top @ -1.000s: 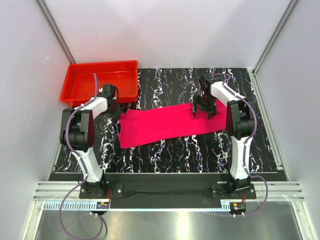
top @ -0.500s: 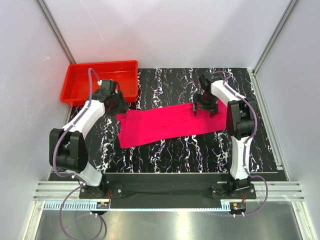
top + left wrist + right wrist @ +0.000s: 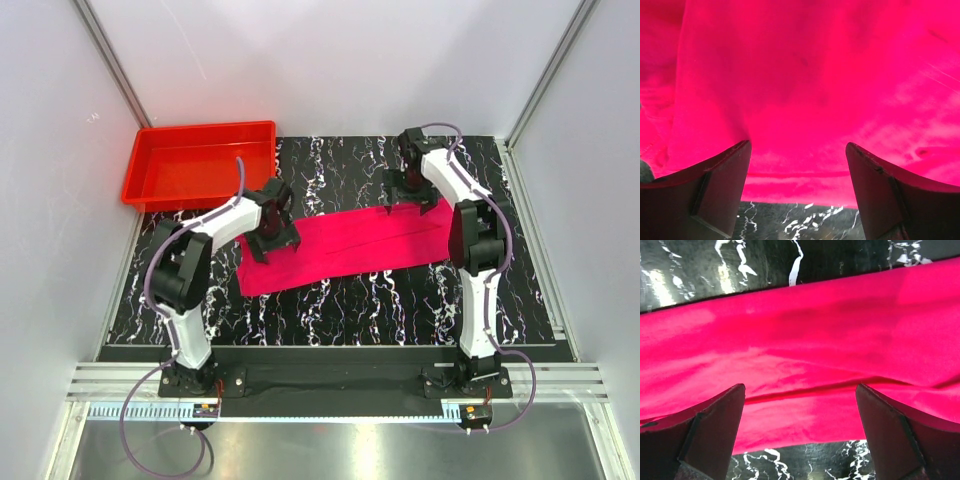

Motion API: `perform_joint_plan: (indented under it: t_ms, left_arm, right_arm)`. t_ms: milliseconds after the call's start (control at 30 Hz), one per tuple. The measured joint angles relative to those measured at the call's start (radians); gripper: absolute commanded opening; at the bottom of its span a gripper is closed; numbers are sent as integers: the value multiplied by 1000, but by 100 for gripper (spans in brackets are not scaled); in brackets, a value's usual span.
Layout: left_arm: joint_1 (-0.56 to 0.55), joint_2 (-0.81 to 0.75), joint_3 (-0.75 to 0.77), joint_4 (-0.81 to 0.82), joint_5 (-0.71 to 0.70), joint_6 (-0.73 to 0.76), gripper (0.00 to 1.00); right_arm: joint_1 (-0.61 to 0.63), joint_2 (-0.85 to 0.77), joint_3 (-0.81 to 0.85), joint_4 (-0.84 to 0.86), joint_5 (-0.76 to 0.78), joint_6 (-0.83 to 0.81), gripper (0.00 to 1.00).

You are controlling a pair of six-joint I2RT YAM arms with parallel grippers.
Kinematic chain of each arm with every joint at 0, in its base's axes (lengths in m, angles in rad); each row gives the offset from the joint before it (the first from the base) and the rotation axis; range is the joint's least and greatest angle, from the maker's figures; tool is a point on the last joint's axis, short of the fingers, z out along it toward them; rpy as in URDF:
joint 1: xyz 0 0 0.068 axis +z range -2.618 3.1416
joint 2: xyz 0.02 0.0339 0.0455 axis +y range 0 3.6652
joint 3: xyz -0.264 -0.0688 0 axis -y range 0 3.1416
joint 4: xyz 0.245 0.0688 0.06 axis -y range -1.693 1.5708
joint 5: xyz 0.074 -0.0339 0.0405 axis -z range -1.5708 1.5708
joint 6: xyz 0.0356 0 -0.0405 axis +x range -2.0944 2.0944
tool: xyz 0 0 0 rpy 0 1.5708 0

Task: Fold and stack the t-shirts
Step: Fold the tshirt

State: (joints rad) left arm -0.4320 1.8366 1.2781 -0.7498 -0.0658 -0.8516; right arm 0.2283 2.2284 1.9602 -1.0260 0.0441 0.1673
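The pink t-shirt (image 3: 805,350) runs across the whole view as a flat band with a long crease, and the black, white-veined table (image 3: 765,265) shows above and below it. The right gripper (image 3: 800,390) hangs over the cloth's lower edge, its dark fingers (image 3: 710,435) spread wide.

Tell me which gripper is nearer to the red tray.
Left. The left gripper hangs over the t-shirt at its left end, just off the red tray at its near right corner. The right gripper is over the t-shirt's far edge near its right end, much farther off.
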Motion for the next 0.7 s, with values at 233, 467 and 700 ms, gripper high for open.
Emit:
perform_joint_plan:
  t_ms: [233,467,700]
  left_arm:
    - [-41,192,193,-152,-74,-72,84]
    - [-69,315,379,-227,-76,-40,84]
    - [-69,383,483,-233,-11,158,81]
  right_arm:
    - [-4,30,-115,63,0,-6,100]
    - [-15,-73,-325,153,21,84,100]
    - [-20,-272,-634,190,14,235,100]
